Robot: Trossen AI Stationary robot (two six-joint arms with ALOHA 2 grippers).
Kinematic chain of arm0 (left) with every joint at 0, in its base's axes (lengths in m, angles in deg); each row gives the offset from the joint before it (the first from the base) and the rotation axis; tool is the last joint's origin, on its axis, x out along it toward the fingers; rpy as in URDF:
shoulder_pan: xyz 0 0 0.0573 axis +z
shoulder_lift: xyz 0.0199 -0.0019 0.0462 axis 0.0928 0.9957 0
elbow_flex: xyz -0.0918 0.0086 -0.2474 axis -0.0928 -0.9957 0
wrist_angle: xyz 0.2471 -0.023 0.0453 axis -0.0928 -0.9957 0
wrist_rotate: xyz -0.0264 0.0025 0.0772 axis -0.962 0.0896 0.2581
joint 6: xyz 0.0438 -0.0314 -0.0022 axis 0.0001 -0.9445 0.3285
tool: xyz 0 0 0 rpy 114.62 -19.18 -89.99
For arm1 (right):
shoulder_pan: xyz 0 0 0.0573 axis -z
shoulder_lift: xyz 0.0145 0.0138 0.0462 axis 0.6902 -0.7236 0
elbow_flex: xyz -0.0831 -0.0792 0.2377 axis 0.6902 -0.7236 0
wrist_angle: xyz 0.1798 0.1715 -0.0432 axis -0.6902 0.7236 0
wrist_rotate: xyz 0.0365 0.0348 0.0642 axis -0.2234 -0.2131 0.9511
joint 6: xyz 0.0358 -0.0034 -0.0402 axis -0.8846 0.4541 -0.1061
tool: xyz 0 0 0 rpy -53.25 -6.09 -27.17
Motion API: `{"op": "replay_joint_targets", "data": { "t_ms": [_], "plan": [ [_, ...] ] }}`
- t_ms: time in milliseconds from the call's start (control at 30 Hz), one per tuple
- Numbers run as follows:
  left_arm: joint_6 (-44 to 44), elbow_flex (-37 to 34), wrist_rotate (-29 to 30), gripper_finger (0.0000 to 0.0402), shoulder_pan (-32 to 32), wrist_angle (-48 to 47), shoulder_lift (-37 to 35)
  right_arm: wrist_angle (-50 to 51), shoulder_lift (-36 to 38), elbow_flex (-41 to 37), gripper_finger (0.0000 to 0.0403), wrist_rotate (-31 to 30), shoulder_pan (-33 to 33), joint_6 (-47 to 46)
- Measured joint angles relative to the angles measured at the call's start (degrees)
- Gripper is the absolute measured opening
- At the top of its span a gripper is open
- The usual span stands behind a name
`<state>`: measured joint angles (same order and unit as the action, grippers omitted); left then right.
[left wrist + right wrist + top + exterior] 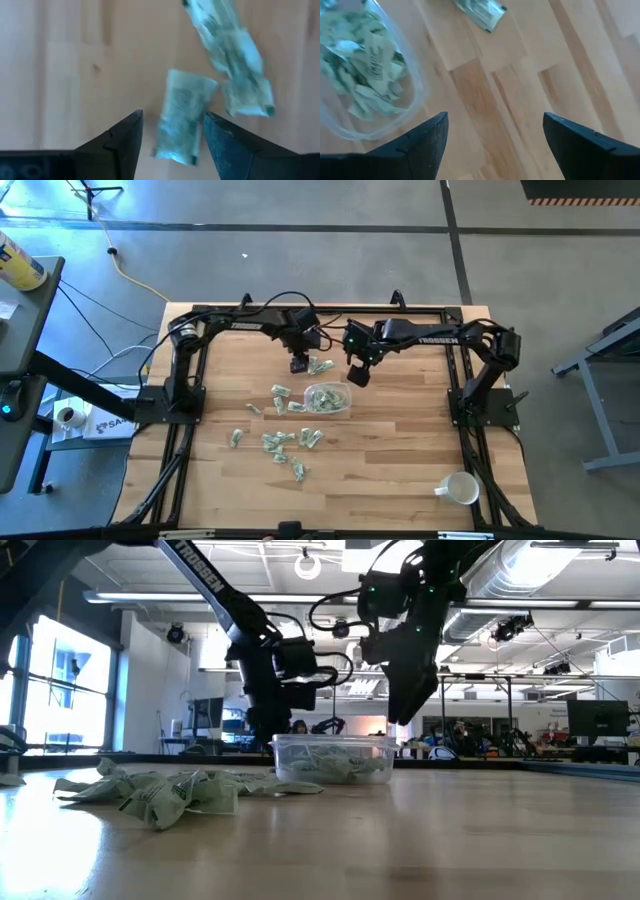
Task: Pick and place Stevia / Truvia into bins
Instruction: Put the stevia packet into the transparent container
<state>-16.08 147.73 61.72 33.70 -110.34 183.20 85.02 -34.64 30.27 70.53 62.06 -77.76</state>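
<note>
Green and white sweetener packets lie flat on the wooden table: a small group at the far middle (320,366), some left of the container (281,395), and several nearer the front (285,442). The clear container (327,398) holds several packets (367,75). My left gripper (298,365) is open and points down over the far group; its fingers stand on either side of one packet (181,120) without touching it. My right gripper (358,375) is open and empty, well above the table by the container's far right side (412,95).
A white mug (460,488) stands at the front right. Two more packets (235,60) lie close beside the one between my left fingers. Several loose packets lie near the container. Black arm frames run along both table sides.
</note>
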Motion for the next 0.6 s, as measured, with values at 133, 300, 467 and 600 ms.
{"op": "replay_joint_targets", "data": {
  "t_ms": [133,300,467,600],
  "plan": [
    [1.5,-1.6,2.0,0.0222,-0.7,1.7,-0.3,0.5,0.0,0.0,0.0314,-1.6,0.1,1.9],
    [2.5,-3.1,3.9,0.0191,-1.1,3.9,-0.5,0.5,0.0,0.0,0.0314,-1.7,1.2,2.8],
    [2.4,-3.1,4.2,0.014,-1.1,4.0,-0.4,0.5,0.0,0.0,0.0314,-0.9,2.3,3.1],
    [2.4,-3.1,5.5,0.0097,-1.2,4.7,-0.3,0.5,0.0,0.0,0.0314,-0.7,2.7,3.1]
  ]
}}
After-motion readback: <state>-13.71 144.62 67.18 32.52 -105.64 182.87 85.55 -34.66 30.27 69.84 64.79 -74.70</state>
